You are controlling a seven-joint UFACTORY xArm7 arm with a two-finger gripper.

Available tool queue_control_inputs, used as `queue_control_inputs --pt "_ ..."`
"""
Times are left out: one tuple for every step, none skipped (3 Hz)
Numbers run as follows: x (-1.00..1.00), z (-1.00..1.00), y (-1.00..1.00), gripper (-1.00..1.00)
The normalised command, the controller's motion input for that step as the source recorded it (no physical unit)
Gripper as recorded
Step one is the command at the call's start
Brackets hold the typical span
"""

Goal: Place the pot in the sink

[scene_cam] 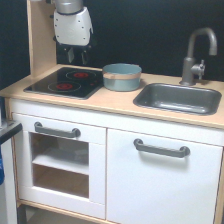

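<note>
The grey-blue pot point(122, 77) with a tan band below its rim stands upright on the wooden counter, just off the right edge of the black hob point(67, 82). To its right lies the dark grey sink point(178, 98), with nothing in it. My gripper point(75, 54) hangs from a white wrist above the back of the hob, left of the pot and apart from it. Its dark fingers point down with a gap between them and nothing held.
A grey faucet point(196, 52) rises behind the sink. A wooden side panel point(41, 37) stands at the counter's back left, close to my arm. Below the counter are white cabinet doors with grey handles point(161, 148).
</note>
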Motion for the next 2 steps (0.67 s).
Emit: queue_control_inputs --pt "0.04 -0.12 -0.13 1.0" --pt "0.05 -0.11 -0.07 1.0"
